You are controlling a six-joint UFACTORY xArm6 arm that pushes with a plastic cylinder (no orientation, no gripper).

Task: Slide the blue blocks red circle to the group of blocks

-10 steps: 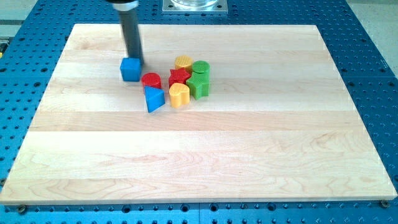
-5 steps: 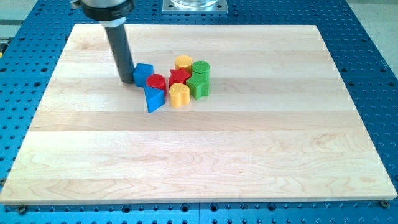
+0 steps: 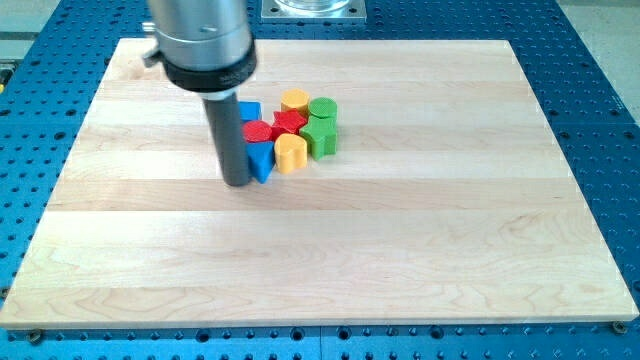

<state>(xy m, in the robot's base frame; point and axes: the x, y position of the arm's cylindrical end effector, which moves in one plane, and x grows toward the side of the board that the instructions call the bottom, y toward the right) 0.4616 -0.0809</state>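
My tip rests on the board at the left side of the blue triangle, touching it. The rod hides part of that block. The red circle sits just above the blue triangle, and the blue cube is at its upper left, partly hidden by the rod. These three press against the cluster to their right: a red star, a yellow hexagon, a yellow heart-like block, a green circle and a second green block.
The blocks lie on a pale wooden board that sits on a blue perforated table. A metal base plate shows at the view's top edge.
My tip moved down and right, from beside the blue cube to the blue triangle's left side. The cube, the red circle and the triangle slid right, tight against the cluster.
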